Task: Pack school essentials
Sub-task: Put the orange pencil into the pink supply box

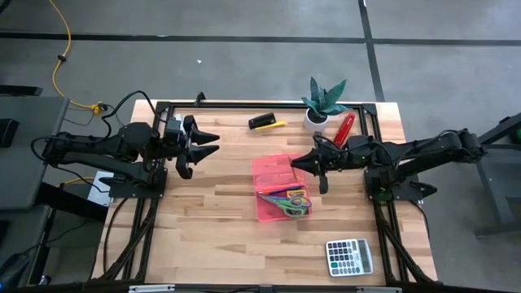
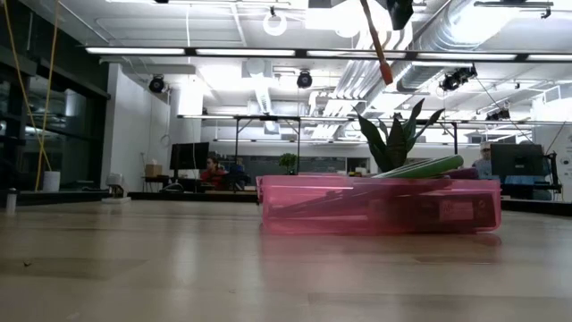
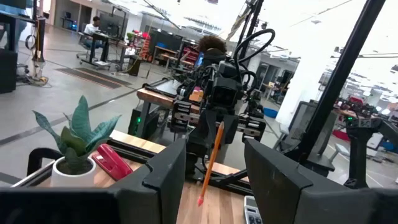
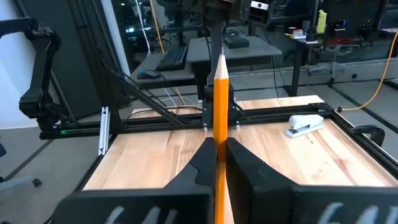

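My right gripper [image 1: 313, 163] hovers at the right edge of the translucent pink tray [image 1: 270, 171] and is shut on an orange pencil [image 4: 221, 118]. The low view shows that pencil [image 2: 375, 40] high above the tray [image 2: 295, 210]. Green-handled scissors [image 1: 298, 208] and purple-handled scissors [image 1: 281, 196] lie inside the tray with other thin coloured pieces. My left gripper [image 1: 203, 146] waits open near the table's left side, over bare wood, touching nothing. My right gripper pinches the orange pencil's shaft [image 4: 221, 158] between its two fingers [image 4: 202, 168]. The pencil runs across the fingers and sticks out above and below them. It is lifted clear and slants downward, its lower end [image 3: 200, 200] pointing at the table.
A potted green plant [image 1: 325, 102] stands at the far edge, with a red item [image 1: 344, 129] beside it. A dark and yellow item [image 1: 267, 122] lies far of the tray. A calculator [image 1: 348, 256] sits at the near right. Bare wood lies left of the tray.
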Robot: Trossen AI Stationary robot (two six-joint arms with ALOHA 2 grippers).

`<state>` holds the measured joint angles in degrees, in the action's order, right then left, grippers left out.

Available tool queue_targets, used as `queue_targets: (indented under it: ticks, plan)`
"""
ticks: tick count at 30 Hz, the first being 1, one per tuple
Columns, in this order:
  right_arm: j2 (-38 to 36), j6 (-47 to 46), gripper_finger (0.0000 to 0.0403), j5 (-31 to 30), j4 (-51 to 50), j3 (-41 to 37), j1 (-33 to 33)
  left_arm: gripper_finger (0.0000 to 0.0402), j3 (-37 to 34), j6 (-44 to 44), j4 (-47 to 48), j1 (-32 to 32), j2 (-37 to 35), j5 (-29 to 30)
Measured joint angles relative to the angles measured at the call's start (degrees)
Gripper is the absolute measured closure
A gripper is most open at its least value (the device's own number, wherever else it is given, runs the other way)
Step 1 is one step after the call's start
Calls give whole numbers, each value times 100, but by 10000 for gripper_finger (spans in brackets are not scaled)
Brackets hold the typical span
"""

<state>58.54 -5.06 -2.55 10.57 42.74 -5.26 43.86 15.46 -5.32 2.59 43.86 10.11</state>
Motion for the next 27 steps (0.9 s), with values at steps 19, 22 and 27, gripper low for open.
queue_targets:
  ticks: [19, 22, 27]
  plan:
    - [2106, 170, 403, 58, -2175, 1589, 75, 249, 0, -7, -2, 0, 0, 80]
    - [2675, 114, 403, 255, -2777, 1935, 168, 249, 2, -7, -1, 0, 0, 81]
    - [3359, 296, 403, 313, -3214, 2165, 203, 249, 1, -19, -2, -2, 0, 81]
